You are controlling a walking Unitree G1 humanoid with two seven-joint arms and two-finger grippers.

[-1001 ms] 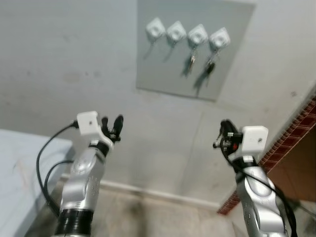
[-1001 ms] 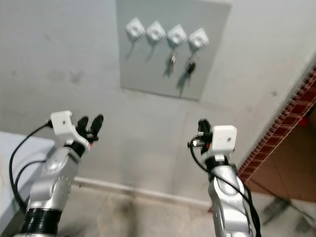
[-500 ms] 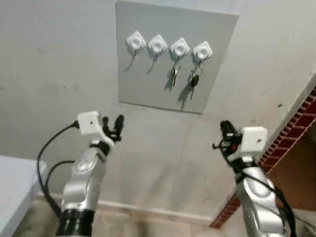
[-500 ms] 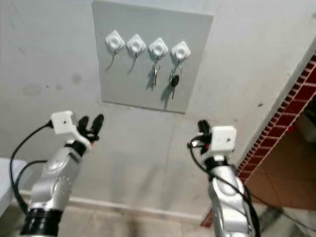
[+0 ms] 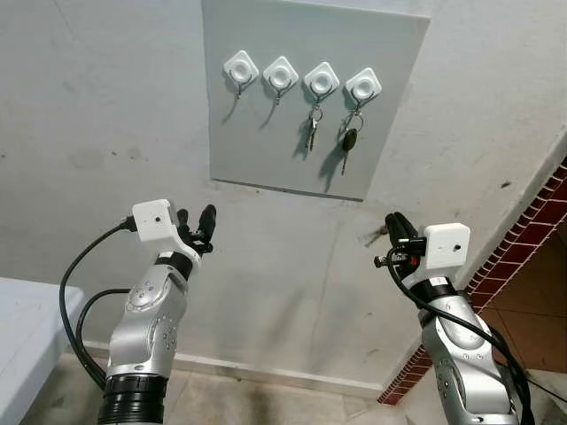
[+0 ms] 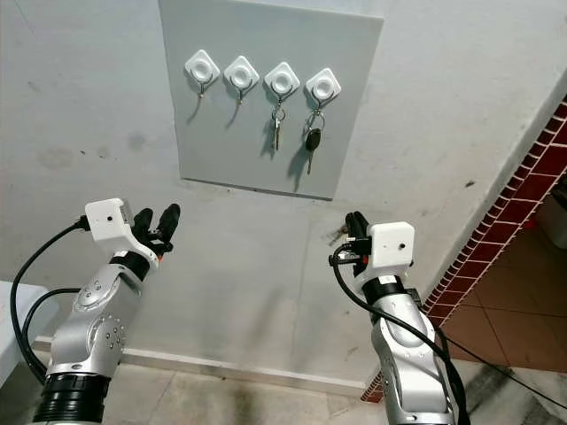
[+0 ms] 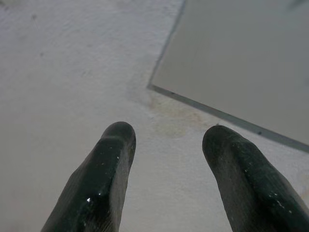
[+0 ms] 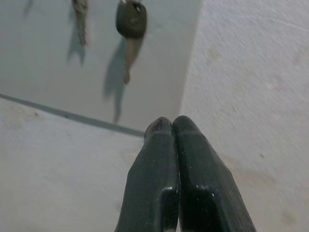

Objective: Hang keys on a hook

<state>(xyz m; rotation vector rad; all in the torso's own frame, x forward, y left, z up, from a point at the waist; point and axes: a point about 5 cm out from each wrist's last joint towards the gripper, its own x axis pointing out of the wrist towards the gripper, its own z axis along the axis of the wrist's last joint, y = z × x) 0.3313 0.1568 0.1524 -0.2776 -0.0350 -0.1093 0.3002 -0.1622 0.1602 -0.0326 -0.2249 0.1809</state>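
L gripper (image 7: 166, 145) jaws apart, R gripper (image 8: 172, 126) jaws together; no text on keys (image 5: 349, 145).

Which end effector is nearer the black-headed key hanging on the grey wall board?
Right. The right end effector, fingers together, sits below and slightly right of the black-headed key. The left end effector, fingers apart, is further off, below the grey wall board's lower left corner.

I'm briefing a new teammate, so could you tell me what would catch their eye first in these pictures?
The grey board on the wall, with four white hooks in a row: the two on the right carry a silver key and a black-headed key. Below it, the left gripper is open and the right gripper shut.
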